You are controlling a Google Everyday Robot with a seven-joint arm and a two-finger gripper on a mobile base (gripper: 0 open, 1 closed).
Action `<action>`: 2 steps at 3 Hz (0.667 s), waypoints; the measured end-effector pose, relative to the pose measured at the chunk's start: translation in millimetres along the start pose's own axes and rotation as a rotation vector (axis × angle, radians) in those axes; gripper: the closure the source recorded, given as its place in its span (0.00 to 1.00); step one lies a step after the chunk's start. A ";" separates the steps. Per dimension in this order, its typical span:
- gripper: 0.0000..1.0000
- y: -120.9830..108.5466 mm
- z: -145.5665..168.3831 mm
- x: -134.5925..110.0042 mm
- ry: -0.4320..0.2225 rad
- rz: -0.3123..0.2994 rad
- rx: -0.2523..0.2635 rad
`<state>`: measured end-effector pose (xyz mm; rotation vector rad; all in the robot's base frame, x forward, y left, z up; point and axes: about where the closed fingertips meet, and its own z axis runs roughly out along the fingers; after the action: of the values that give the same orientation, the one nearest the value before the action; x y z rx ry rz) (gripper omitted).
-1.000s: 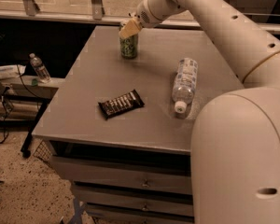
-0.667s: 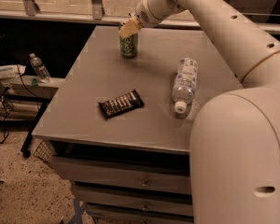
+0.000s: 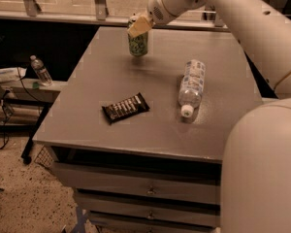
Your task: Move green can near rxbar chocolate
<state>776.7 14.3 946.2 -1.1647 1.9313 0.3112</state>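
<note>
The green can (image 3: 138,44) is upright at the far middle of the grey table (image 3: 92,81). My gripper (image 3: 137,25) comes down from the arm at the upper right and is shut on the can's top; one pale finger (image 3: 140,26) covers the can's upper front. The can's silver top is hidden by the gripper. The rxbar chocolate (image 3: 126,107), a dark wrapper with white lettering, lies flat and slanted near the table's middle front, well apart from the can and nearer to me.
A clear plastic water bottle (image 3: 191,85) lies on its side right of the bar, cap towards the front. Another small bottle (image 3: 40,70) stands on a low shelf left of the table. Drawers sit under the tabletop. A window rail runs behind the table.
The can and the gripper have shifted slightly right and up in view. The bar and the lying bottle have kept their places.
</note>
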 end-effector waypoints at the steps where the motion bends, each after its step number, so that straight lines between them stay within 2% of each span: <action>1: 1.00 32.4 -31.4 4.0 0.014 -0.025 -0.018; 2: 1.00 69.9 -49.1 14.7 0.026 -0.018 -0.056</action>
<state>690.2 14.5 951.6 -1.2279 1.9446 0.3443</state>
